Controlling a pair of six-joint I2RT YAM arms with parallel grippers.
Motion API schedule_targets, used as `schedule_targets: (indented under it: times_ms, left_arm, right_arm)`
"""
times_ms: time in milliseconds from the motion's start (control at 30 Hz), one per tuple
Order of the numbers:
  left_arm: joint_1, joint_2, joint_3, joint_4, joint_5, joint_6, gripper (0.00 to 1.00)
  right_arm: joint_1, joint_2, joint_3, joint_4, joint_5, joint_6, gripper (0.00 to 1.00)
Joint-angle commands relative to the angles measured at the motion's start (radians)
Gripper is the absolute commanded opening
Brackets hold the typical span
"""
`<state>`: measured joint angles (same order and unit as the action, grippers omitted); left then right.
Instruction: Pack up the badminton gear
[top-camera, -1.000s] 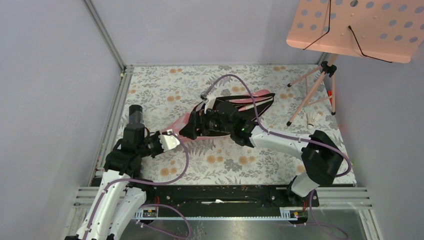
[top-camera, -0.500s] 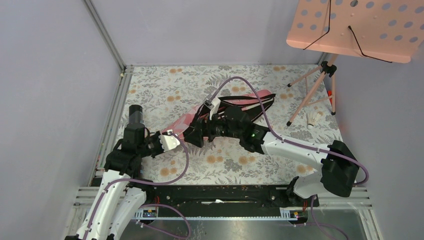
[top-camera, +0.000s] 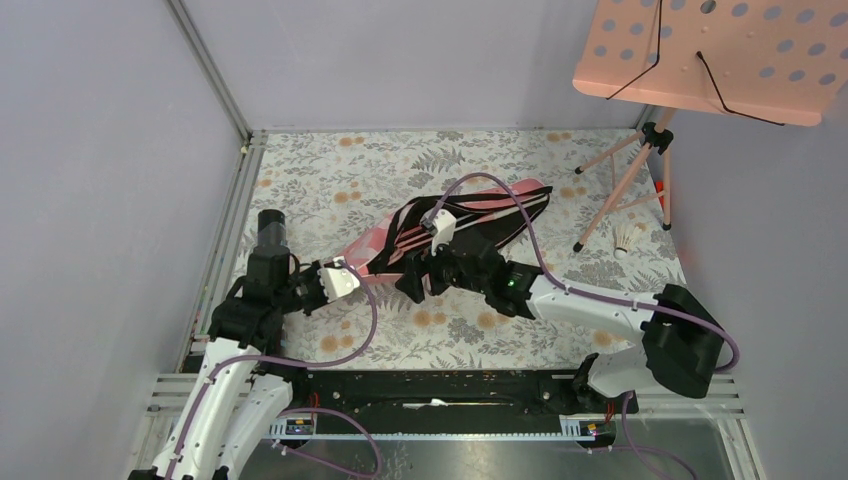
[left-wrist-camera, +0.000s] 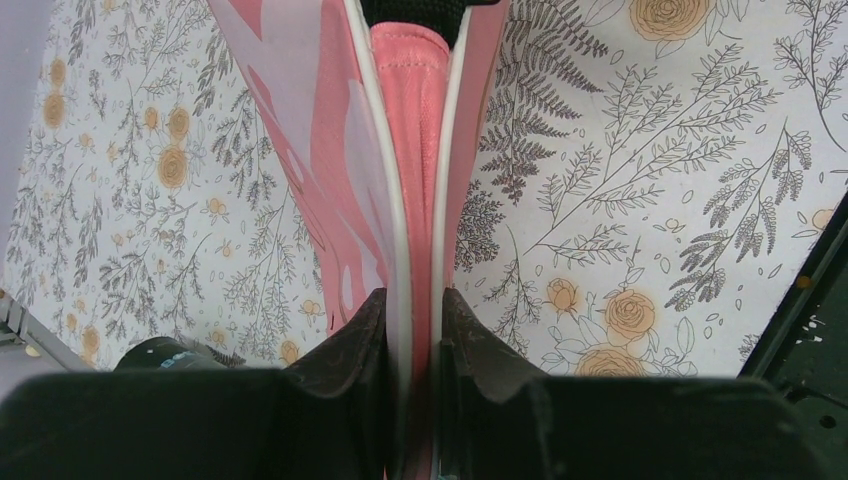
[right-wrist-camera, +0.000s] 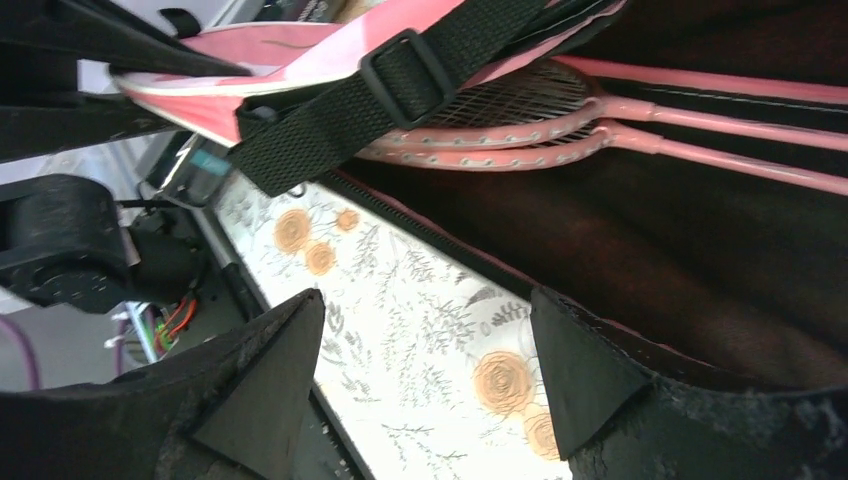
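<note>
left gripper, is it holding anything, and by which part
Yes: the left gripper is shut on the pink racket bag, pinching the edge of its narrow end. The right gripper is open and holds nothing.

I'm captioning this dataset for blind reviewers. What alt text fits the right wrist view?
Two pink rackets lie inside the open racket bag, against its dark lining, with a black buckled strap crossing above them. In the foreground, the right pincer stands open over the floral table cover, holding nothing.
</note>
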<state>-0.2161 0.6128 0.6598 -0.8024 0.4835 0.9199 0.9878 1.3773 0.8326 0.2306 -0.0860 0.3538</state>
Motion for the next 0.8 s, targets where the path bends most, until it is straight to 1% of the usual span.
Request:
schedule_targets:
  times_ms: [0,100,233,367,500,667,767]
  left_arm:
    - [-0.009,0.014,0.039,-0.011,0.118,-0.038,0.00]
    - [-0.009,0.010,0.036,-0.013,0.121,-0.039,0.00]
    - [-0.009,-0.001,0.023,-0.012,0.142,-0.040,0.00]
    - [-0.009,-0.009,0.015,-0.013,0.133,-0.036,0.00]
    - [-0.009,-0.023,0.003,-0.014,0.132,-0.030,0.00]
    - [-0.009,-0.033,-0.008,-0.012,0.133,-0.024,0.00]
    - [-0.009,-0.031,-0.004,-0.013,0.135,-0.022,0.00]
  right_arm:
    - [0.007,0.045,0.057,0.052,0.142,-0.038,0.83]
    - [0.006,0.074,0.084,0.090,0.134,-0.035,0.83]
    - [0.006,0.118,0.119,0.134,0.041,-0.015,0.83]
    - [0.006,0.138,0.136,0.197,-0.032,0.021,0.83]
    - [0.008,0.151,0.172,0.208,-0.138,0.040,0.81]
    - [0.011,0.142,0.173,0.206,-0.147,0.047,0.78]
    - [0.018,0.168,0.206,0.167,-0.122,0.039,0.72]
